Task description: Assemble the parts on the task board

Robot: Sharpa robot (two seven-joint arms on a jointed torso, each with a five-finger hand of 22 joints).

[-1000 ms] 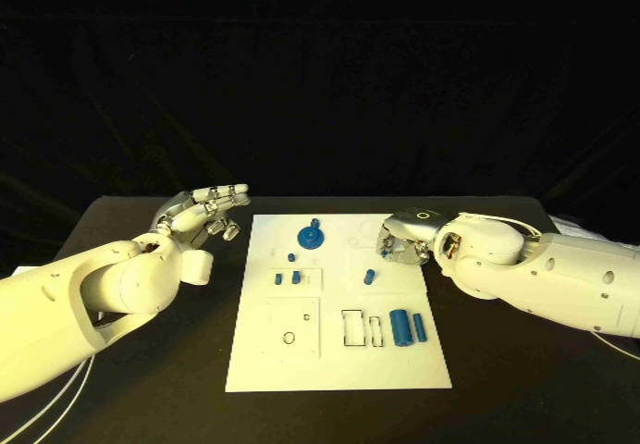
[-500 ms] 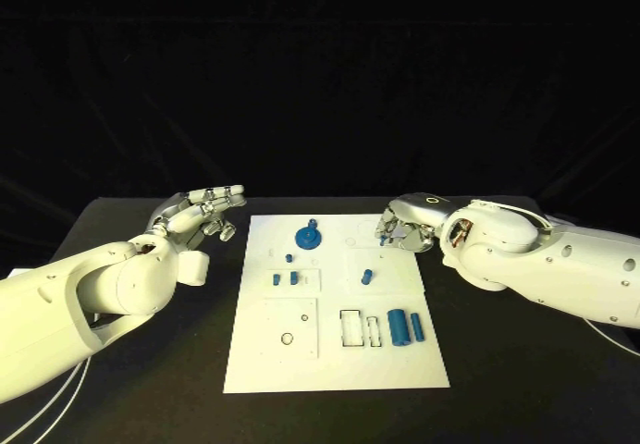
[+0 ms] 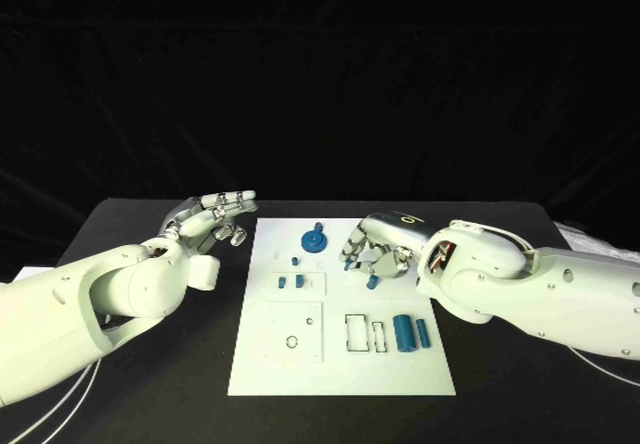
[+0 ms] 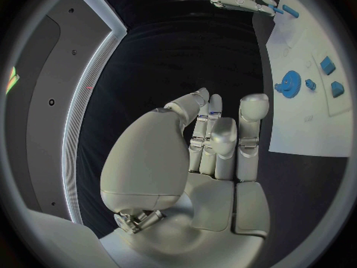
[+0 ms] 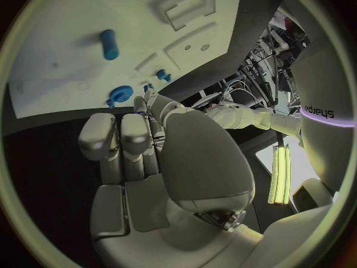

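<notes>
board: white, mid-worktop. peg: small, blue, upright near the board's centre, just under the right hand, whose fingers hold another small blue piece above the board. left hand: fingers spread, holding nothing, off the board's left edge, farther from the peg. open board nearer the robot.

"sharpa" in black letters on the white right arm, right wrist view. No other readable text anywhere.

Head camera looks down; wrist cameras, seemingly close, share the task board.
</notes>
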